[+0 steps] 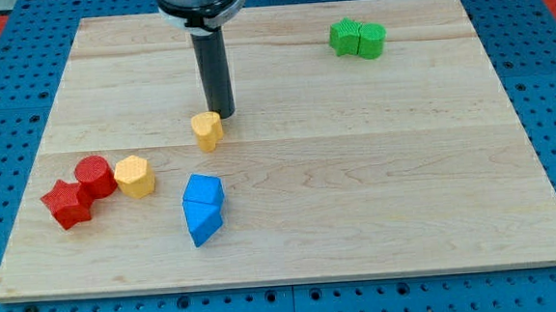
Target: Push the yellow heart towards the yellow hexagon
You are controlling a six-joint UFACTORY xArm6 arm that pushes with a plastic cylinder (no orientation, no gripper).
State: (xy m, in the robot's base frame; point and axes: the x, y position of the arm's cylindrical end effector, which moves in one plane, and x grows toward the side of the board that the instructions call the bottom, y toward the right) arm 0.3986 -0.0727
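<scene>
The yellow heart (207, 129) lies on the wooden board, left of the middle. My tip (223, 114) stands right beside it, at its upper right, touching or almost touching it. The yellow hexagon (134, 176) lies lower left of the heart, near the board's left side, with a gap of bare wood between them.
A red cylinder (95, 176) touches the hexagon's left side, with a red star (66, 204) below left of it. Two blue blocks (203, 207) sit together below the heart. Two green blocks (358, 39) sit at the view's top right. The wooden board (356, 171) rests on a blue pegboard.
</scene>
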